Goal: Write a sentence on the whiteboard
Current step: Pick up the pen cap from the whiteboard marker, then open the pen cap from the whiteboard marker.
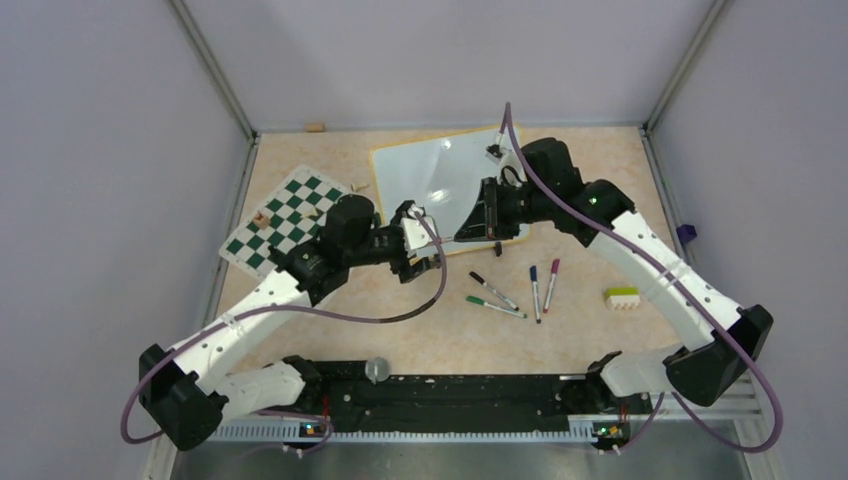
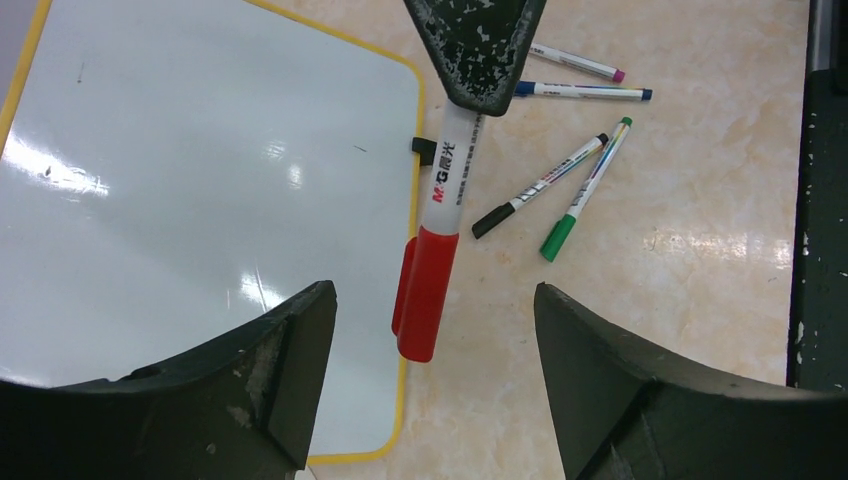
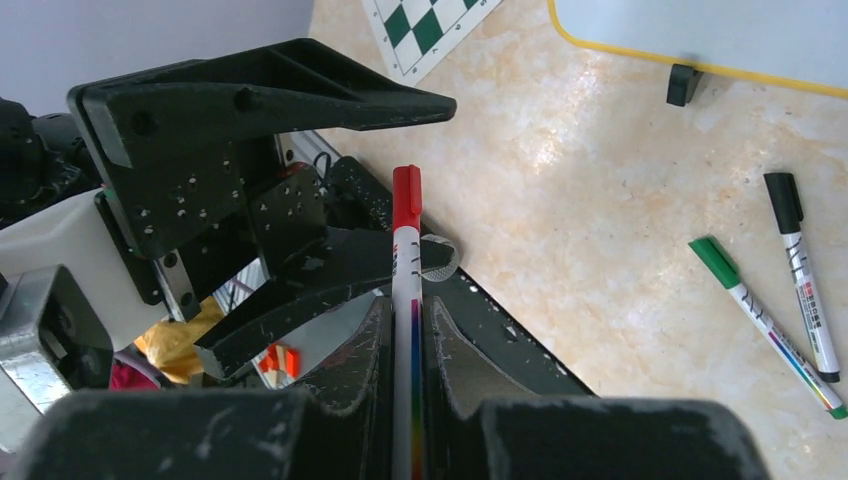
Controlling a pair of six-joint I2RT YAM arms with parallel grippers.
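Observation:
The whiteboard [image 1: 430, 178], glossy white with a yellow frame, lies at the back middle; it also shows in the left wrist view [image 2: 200, 190]. My right gripper [image 1: 480, 218] is shut on a white marker [image 3: 408, 290] with a red cap [image 3: 405, 195] and holds it above the board's near edge. The capped end [image 2: 425, 290] points at my left gripper [image 2: 433, 287]. My left gripper [image 1: 428, 240] is open, and the cap sits between its two fingers [image 3: 270, 90] without touching them. The right gripper [image 3: 407, 345] shows the marker clamped between its pads.
Several capped markers lie on the table in front of the board: black [image 2: 540, 185], green [image 2: 590, 185], blue [image 2: 580, 92], purple [image 2: 575, 62]. A green-and-white chess mat [image 1: 290, 220] lies left of the board. A green-and-white block [image 1: 622, 297] sits at the right. A black clip [image 2: 424, 150] sticks out from the board's edge.

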